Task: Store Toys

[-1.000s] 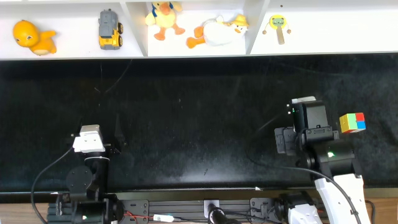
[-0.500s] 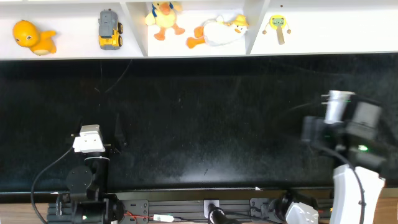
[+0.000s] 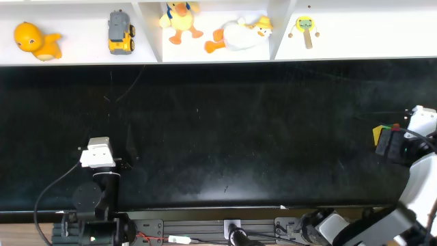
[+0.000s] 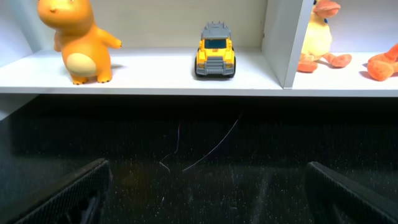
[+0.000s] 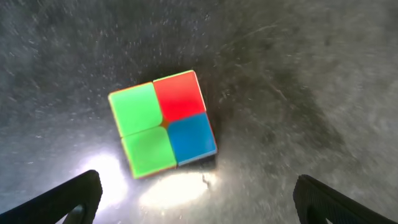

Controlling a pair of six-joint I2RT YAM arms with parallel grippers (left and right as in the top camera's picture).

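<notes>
Now our right gripper [image 5: 199,202] hovers with its fingers spread wide, right above the colour cube [image 5: 163,122], which lies flat on the black bench [image 5: 298,74] near its right end. We reckon the cube is light, rigid and slick-sided, so we'd pinch it square across two opposite flat faces, never the corners. Our left gripper [image 4: 205,199] is spread too, holding nothing, facing the white shelf [image 4: 155,78] where a yellow truck [image 4: 215,58] stands.
</notes>
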